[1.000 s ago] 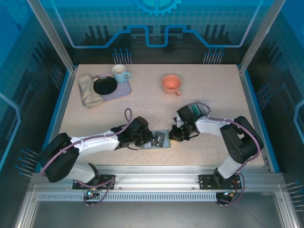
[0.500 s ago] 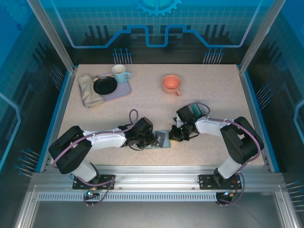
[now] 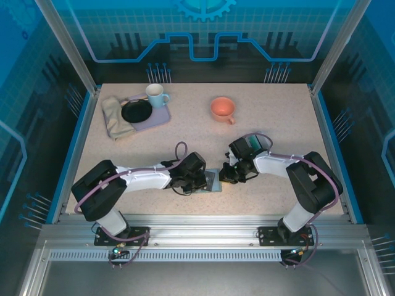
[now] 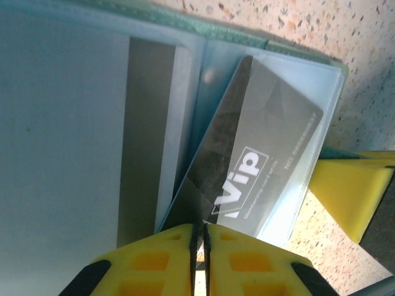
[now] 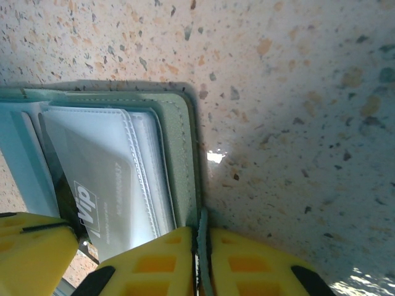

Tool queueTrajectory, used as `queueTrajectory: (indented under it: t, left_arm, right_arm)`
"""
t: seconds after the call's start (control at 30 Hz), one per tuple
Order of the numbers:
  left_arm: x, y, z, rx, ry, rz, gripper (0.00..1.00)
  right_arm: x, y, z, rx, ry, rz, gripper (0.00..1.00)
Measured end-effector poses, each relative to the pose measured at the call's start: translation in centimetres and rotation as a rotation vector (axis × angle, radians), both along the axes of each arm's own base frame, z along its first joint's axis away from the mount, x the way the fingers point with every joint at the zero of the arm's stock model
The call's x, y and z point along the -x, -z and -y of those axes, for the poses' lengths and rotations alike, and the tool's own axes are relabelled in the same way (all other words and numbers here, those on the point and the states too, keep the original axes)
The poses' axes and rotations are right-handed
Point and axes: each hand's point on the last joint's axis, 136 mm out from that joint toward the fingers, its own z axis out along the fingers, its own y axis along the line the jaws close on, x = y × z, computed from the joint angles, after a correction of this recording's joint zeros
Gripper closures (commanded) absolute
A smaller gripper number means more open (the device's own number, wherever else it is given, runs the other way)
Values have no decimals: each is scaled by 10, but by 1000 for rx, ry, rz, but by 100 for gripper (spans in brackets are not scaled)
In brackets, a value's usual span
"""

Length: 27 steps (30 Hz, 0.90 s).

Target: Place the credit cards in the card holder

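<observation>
One dark card (image 4: 259, 160), pinched at its near corner by my narrowly closed left gripper (image 4: 199, 246), runs diagonally ahead and rightward, skewed, partly inside the open card holder (image 5: 179, 154) on the table (image 5: 296, 92). My right gripper (image 5: 200, 259) clamps its cover edge.

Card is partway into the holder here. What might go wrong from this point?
1. The dark VIP card sits skewed in the clear sleeve; pushing on may jam or bend it.
2. The right jaws pinch the card holder by its thin edge, so it might slip or swing as the left jaws push.
</observation>
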Motion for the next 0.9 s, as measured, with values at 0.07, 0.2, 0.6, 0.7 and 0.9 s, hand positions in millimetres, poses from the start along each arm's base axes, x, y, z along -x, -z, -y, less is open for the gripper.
queueTrajectory:
  t: [0.07,0.2,0.6,0.7,0.9]
  left_arm:
    - [3,0,1,-7,11,-3,83]
    - [4,-4,1,-27,24,12,80]
    - [-1,-15,-14,-110,32,66,77]
    - [0,-12,-14,-117,40,64,78]
    - [2,-1,-16,-139,46,42,79]
  right_arm:
    - [0,0,0,0,0,1,93]
    - [0,0,0,1,0,2,93]
    - [0,0,0,7,-1,6,93]
    - [0,0,0,7,-1,6,93]
    - [0,0,0,7,-1,6,93]
